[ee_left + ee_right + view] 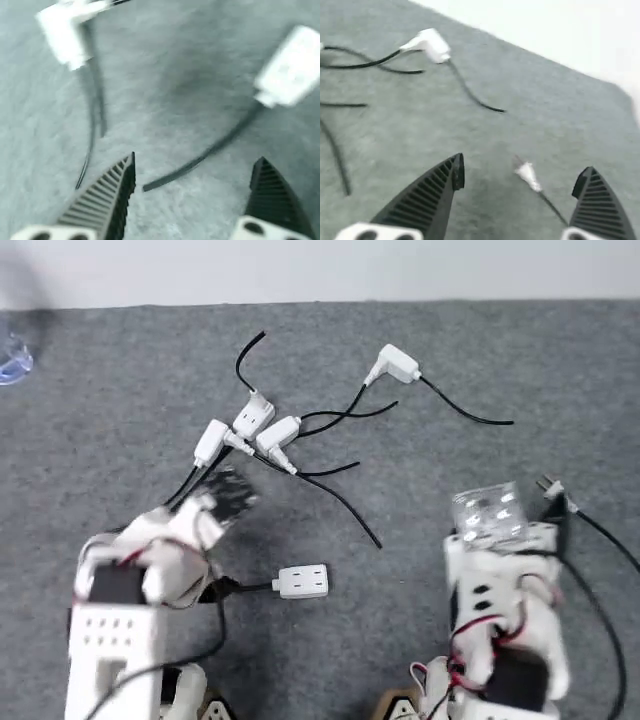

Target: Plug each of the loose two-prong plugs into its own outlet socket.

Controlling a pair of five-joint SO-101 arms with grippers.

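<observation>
While your right gripper (524, 167) is spread, centre the small plug (526, 174) between its fingers before closing; left gripper (196, 160) likewise spread.

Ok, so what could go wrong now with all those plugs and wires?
The white connectors near the left arm's open jaws lie bunched, their black cords crossing, so pulling one might drag the others. The plug between the right arm's open jaws is small; they might pinch its cord instead. The white outlet block lies loose on the grey mat, so it could slide when pushed.
</observation>
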